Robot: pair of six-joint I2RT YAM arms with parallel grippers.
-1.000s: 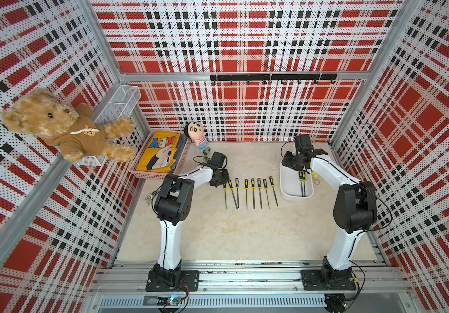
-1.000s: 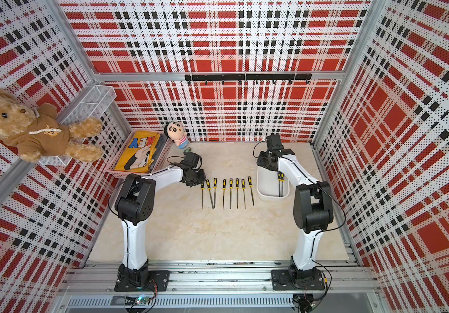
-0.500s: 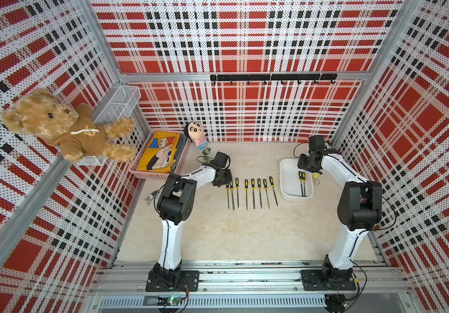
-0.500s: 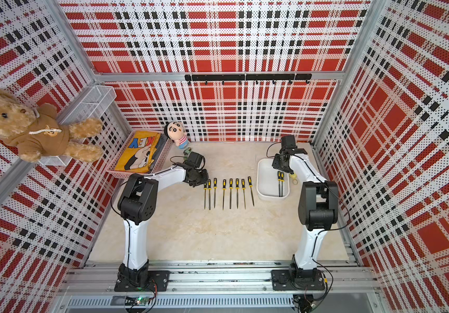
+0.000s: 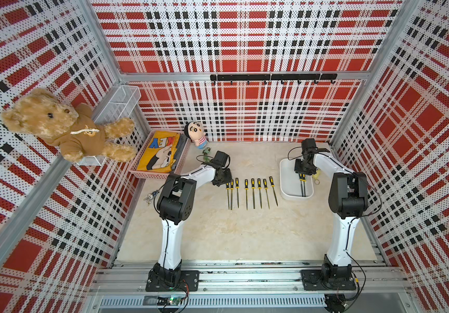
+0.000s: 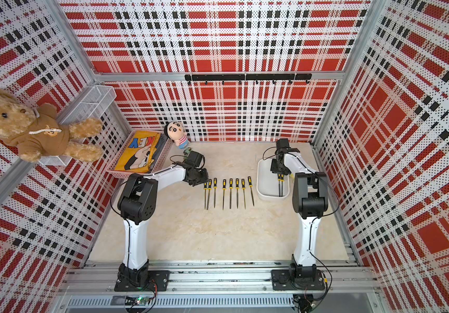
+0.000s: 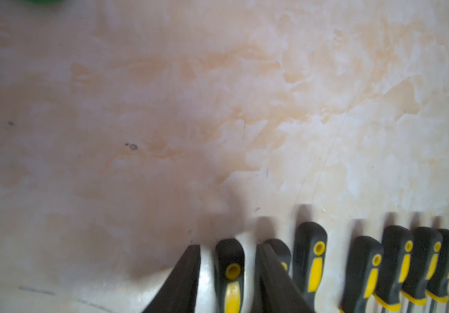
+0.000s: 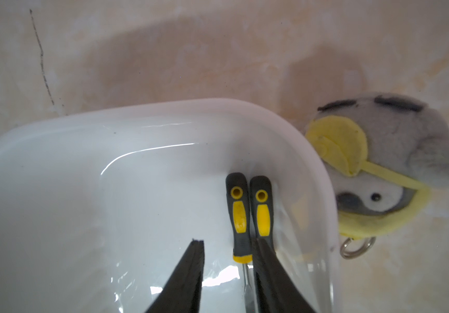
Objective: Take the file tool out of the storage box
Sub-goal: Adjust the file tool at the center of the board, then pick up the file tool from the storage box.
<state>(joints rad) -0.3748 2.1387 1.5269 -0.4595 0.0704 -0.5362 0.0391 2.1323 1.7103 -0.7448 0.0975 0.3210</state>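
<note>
Worked inside a cell of red plaid walls (image 5: 245, 40), perforated all over, closing in on three sides. Found a marbled beige table (image 5: 245, 230), flat and matte, faintly scuffed, with bare room toward the front. Saw the right arm (image 5: 348, 195) bent over the box (image 5: 288, 178), set near the table's right edge, and the left arm (image 5: 174, 200) reaching to a row of files (image 5: 253, 192) laid side by side mid-table. Noted a pink basket (image 5: 161, 173) by the left wall and a small penguin (image 8: 380, 162) just beside the box. Counted two files in the box, parallel and touching: the outer file (image 8: 262, 214) along the wall, the inner file (image 8: 238, 214) next to it. Found the right jaws parted and low in the box, bracketing the inner file's handle, not clenched, one finger (image 8: 269, 273) overlapping the outer file. Found the left jaws released too, standing either side of the end file (image 7: 230, 271), flat on the table. Judged the step a pick: best to centre on the inner handle alone, keep that finger off its neighbour, pinch on the black grip, then lift straight up before crossing the rim.
</note>
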